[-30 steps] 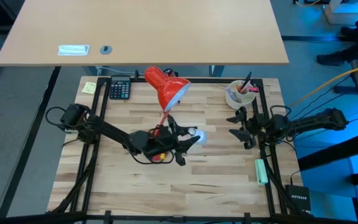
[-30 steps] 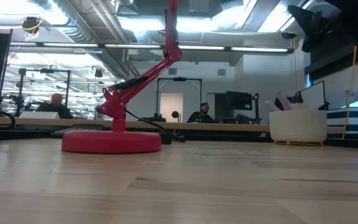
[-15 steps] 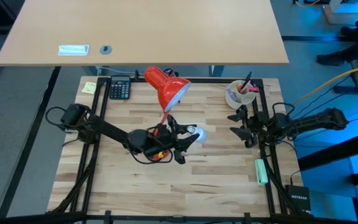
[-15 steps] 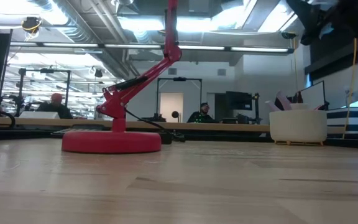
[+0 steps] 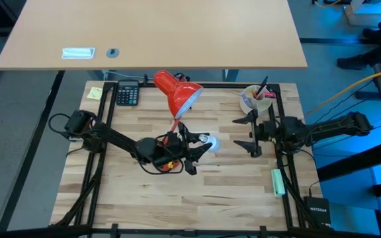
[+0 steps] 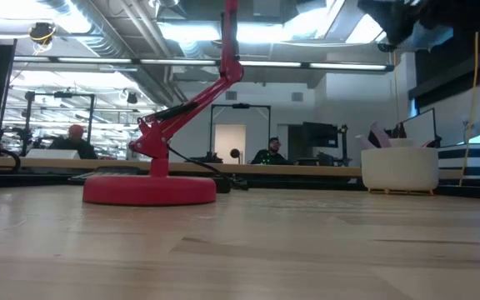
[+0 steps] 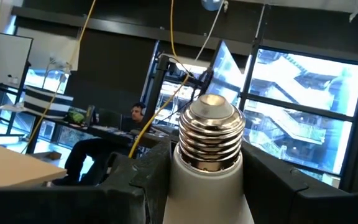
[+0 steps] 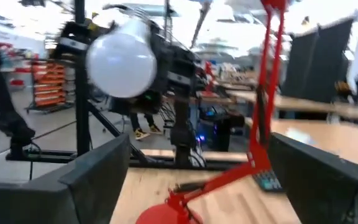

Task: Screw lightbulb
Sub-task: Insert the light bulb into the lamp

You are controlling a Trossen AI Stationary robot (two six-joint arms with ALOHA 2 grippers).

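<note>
The red lamp stands mid-table on its round base (image 6: 148, 188), and its shade (image 5: 177, 93) tilts toward the near right. Just nearer than the shade, the lightbulb (image 5: 208, 140) is held above the table by my left gripper (image 5: 200, 147), which is shut on it. Its silvery screw base (image 7: 208, 133) points up and its white globe (image 8: 122, 65) faces the right arm. My right gripper (image 5: 246, 133) stands open to the bulb's right, with nothing between its fingers (image 8: 98, 169). My left gripper pinches the bulb's white neck (image 7: 207, 182), just below the screw base, between its two fingers, one on each side. The gripper comes from the table's left, slanting a little upward. The bulb is lifted clear of the table, screw base up.
A calculator (image 5: 127, 94) and a yellow note (image 5: 95, 93) lie at the far left. At the far right stands a white cup with pens (image 5: 255, 100), and a green block (image 5: 278, 182) lies at the near right. Black frame rails (image 5: 284, 192) run along both sides.
My right gripper has risen and moved toward the table's left, closer to the bulb, rolling as it went. My left gripper and the bulb have kept still.
</note>
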